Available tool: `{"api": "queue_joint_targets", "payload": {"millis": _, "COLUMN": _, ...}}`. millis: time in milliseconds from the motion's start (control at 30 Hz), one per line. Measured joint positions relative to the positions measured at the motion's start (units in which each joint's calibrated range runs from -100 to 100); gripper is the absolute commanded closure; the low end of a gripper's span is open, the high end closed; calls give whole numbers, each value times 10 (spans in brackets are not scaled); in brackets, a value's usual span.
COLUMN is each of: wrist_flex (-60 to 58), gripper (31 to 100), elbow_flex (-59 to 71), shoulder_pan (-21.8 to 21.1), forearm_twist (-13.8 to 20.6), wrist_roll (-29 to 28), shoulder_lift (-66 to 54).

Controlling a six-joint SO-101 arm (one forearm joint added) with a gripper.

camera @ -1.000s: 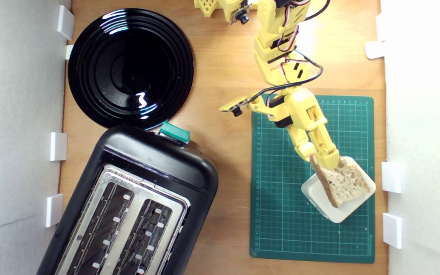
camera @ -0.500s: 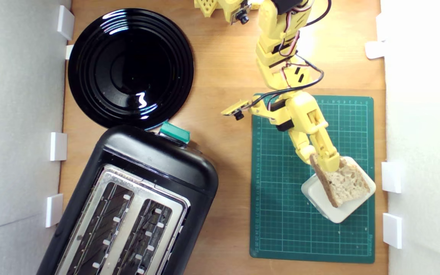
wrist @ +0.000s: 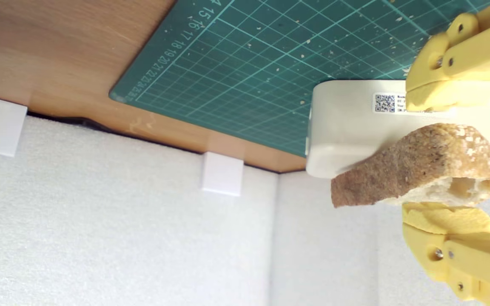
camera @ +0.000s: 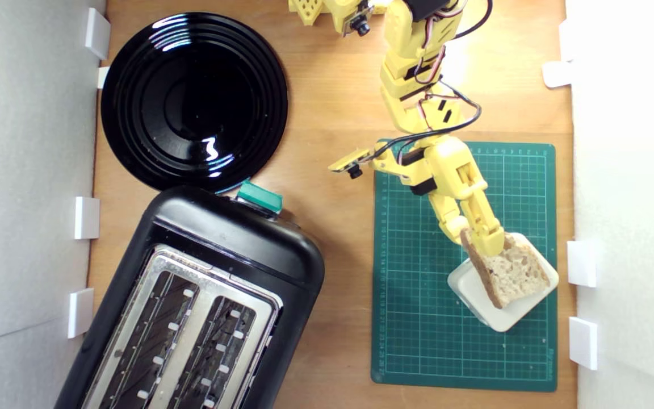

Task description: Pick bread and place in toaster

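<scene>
My yellow claw (camera: 477,241) is showing against the bread (camera: 507,271), pale crumb edged in brown crust. Under the bread, a white block (camera: 477,298) is sitting on a green gridded mat (camera: 418,318); left of it in the exterior view, the black, silver-topped toaster (camera: 202,301) and glossy black plate (camera: 193,99) are gleaming.

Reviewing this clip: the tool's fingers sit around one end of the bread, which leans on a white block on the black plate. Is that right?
Not quite. The white block stands on the green cutting mat, not on the black plate, which lies apart and bare at the exterior view's upper left. The rest holds: the tool has a finger on each side of the bread, as the wrist view shows.
</scene>
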Motion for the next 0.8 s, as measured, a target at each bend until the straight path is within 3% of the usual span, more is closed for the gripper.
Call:
{"api": "queue_joint_targets", "payload": {"millis": 133, "wrist_flex": 0, "gripper": 623, "elbow_flex": 0, "shoulder_pan": 0, "forearm_twist": 0, "wrist_roll": 0, "shoulder_lift": 0}}
{"api": "queue_joint_targets", "payload": {"millis": 800, "wrist_flex": 0, "gripper": 649, "elbow_flex": 0, "shoulder_pan": 0, "forearm_twist": 4, "wrist_roll": 0, "shoulder_lift": 0}}
